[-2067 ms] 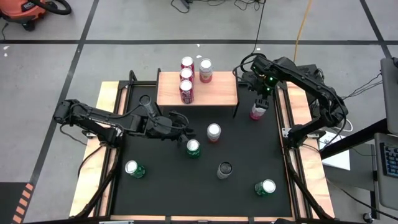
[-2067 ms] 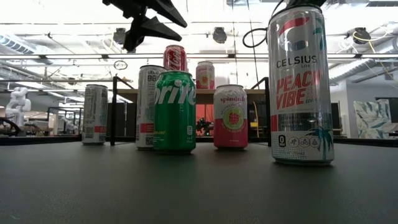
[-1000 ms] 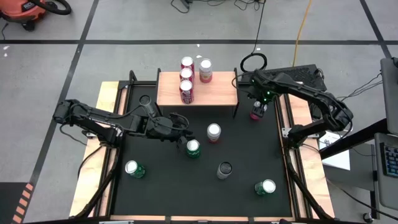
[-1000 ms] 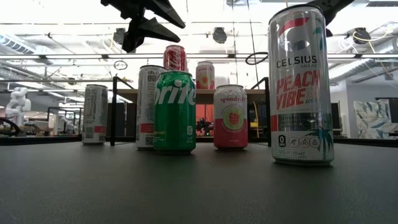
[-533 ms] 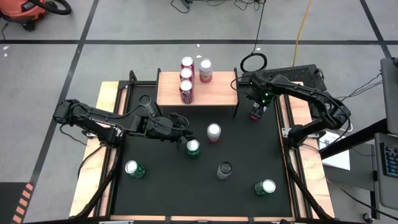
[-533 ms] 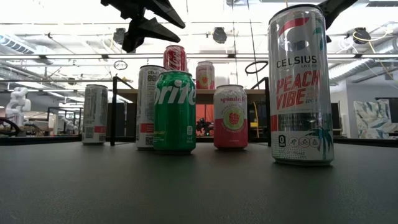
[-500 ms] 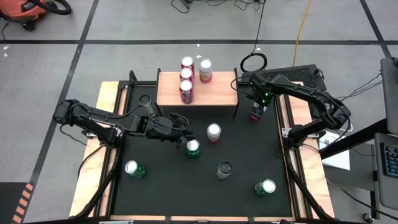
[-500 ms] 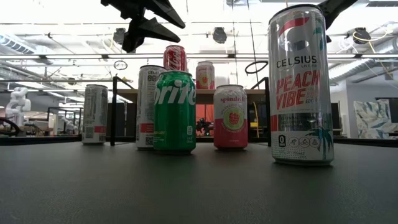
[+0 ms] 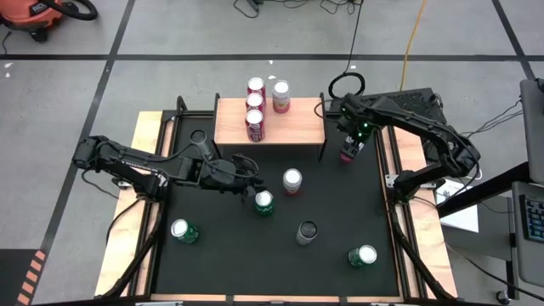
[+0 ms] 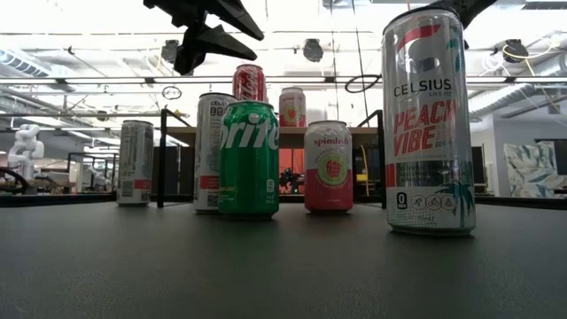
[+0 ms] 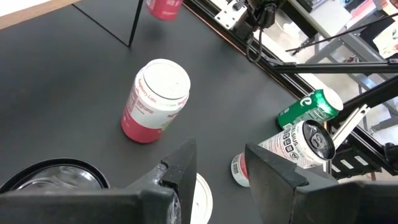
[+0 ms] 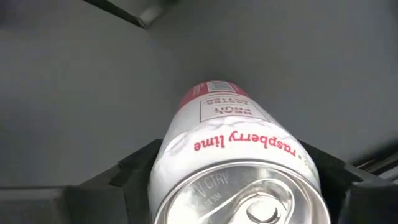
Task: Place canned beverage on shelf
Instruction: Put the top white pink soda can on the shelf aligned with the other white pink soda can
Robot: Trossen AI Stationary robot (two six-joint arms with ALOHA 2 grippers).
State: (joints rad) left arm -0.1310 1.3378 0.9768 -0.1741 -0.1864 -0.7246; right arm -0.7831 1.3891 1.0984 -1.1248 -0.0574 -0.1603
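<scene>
The right arm's fingers (image 12: pixel 233 186) are clamped on the upright raspberry lime can (image 12: pixel 233 168), its long axis vertical between them, the shelf (image 9: pixel 293 127) just beside; the left arm's fingers (image 11: pixel 217 168) hover apart near a green can (image 9: pixel 263 202)

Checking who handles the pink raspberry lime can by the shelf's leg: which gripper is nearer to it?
Right. The right gripper is shut on the raspberry lime can beside the shelf; the left gripper hangs far off, over the green can.
</scene>
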